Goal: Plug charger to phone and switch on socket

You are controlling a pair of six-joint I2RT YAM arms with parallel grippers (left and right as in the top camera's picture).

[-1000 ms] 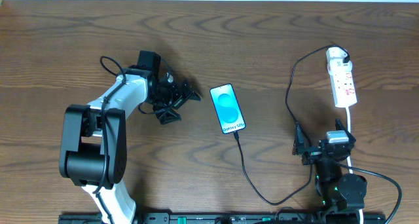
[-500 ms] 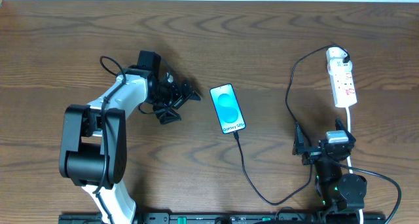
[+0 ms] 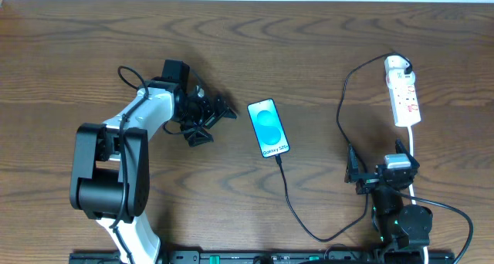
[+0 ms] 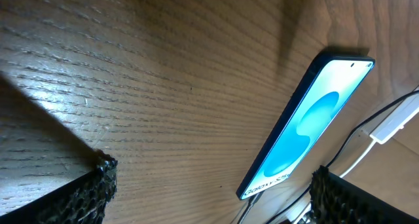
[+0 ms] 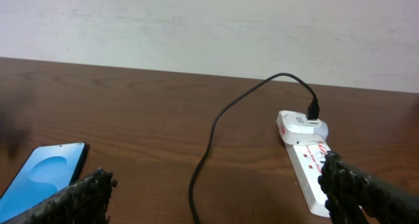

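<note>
Left claw (image 3: 214, 122): spread wide and empty, low over the table (image 3: 93, 48), near the phone's left side.
Right claw (image 3: 378, 167): spread wide, gripping nothing, near the front edge below the power strip.
Phone (image 3: 268, 128): flat between the arms, screen lit. We judge it light, slick and breakable, so we would pinch its long edges.
Charger (image 3: 289, 198): limp black cable from the plug (image 3: 406, 64) to the phone's bottom edge. We cannot tell if it is seated, and would grip the stiff connector tip (image 3: 279, 160).
Power strip (image 3: 404, 98): rigid and light. It may skid, so we would press its switch straight down.
</note>
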